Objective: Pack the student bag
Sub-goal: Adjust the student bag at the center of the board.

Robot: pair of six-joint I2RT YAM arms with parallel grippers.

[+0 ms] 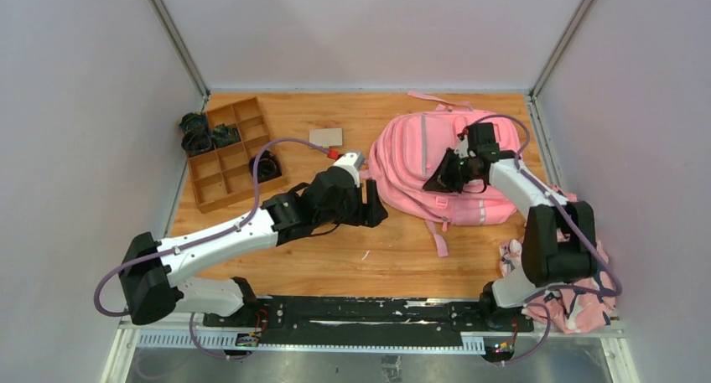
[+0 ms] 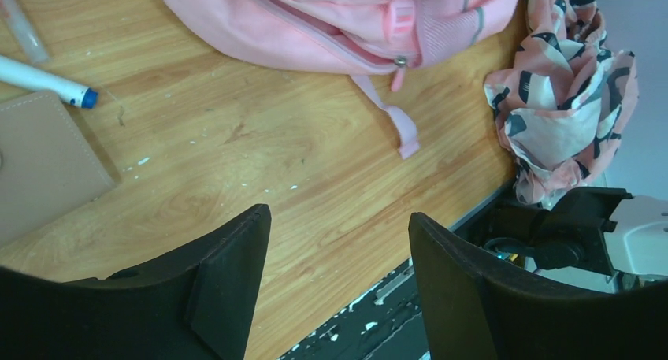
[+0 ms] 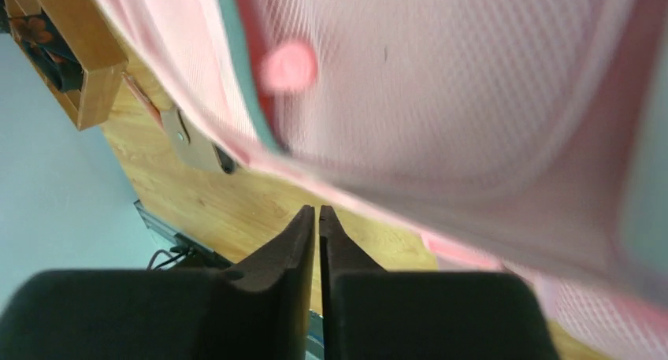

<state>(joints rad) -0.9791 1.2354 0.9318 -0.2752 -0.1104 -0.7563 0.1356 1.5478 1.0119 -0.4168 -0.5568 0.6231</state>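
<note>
The student bag (image 1: 436,161) is a large pink backpack lying flat at the right of the wooden table. It also shows in the left wrist view (image 2: 315,21) and fills the right wrist view (image 3: 473,100). My right gripper (image 1: 442,180) is over the bag's front, and its jaws (image 3: 317,212) are pressed together with nothing visible between them. My left gripper (image 1: 373,211) is just left of the bag, well above the table. It is open and empty (image 2: 339,226). A pink strap (image 2: 398,124) trails from the bag onto the wood.
A wooden divided tray (image 1: 226,152) with dark items stands at the back left. A beige card (image 1: 325,137) lies behind the left arm. A white marker with a blue cap (image 2: 47,80) and a beige notebook (image 2: 39,163) lie near the left gripper. A patterned cloth bundle (image 1: 578,299) sits at the right front corner.
</note>
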